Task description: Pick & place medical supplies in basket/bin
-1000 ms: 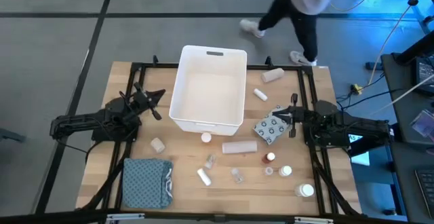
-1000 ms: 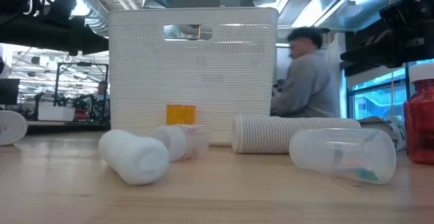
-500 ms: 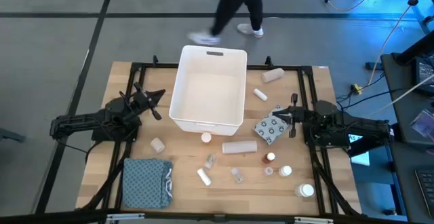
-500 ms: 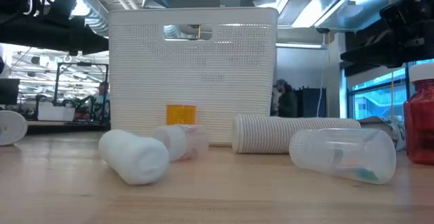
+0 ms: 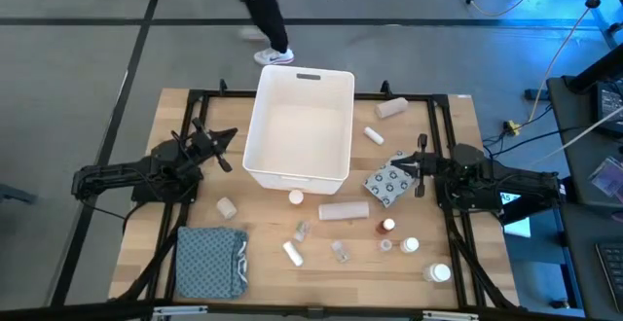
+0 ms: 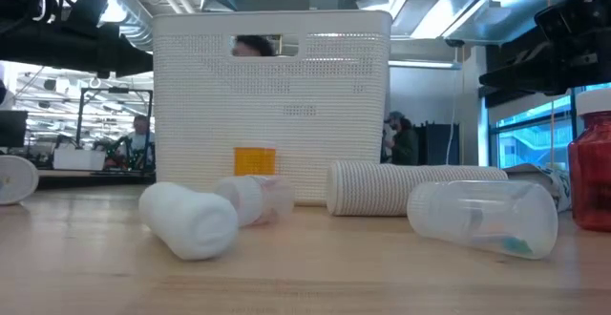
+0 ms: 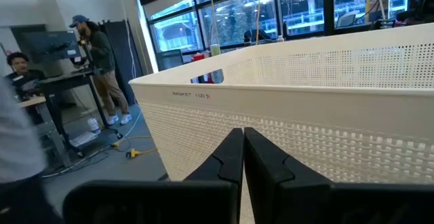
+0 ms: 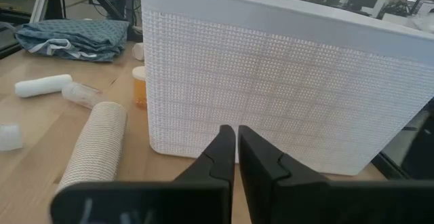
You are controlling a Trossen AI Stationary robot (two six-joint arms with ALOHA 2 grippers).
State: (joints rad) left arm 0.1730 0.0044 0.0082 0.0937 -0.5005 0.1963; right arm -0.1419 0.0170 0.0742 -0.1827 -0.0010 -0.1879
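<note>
**Ana:** Supplies were all on the wooden table, none in the white basket, which stood at the far middle with nothing visible inside. A grey dotted packet lay just beside the right gripper; a long beige bandage roll lay in front of the basket, an orange pill bottle against its near wall.

**Ben:** And the fingers?

**Ana:** Both pairs were pressed together, holding nothing. The left gripper waited beside the basket's left wall, pointing at it.

**Ben:** So the first pick had not begun. How should it have gone?

**Ana:** I judged the right arm best placed. It needed to spread its fingers before descending. The flat packet would be awkward, so pinching one edge seemed wiser than pressing down on it. The roll could spin away, so closing across its width was safer.

**Ben:** And the release?

**Ana:** Lift clear of the tall rim first, then let go over the middle.
</note>
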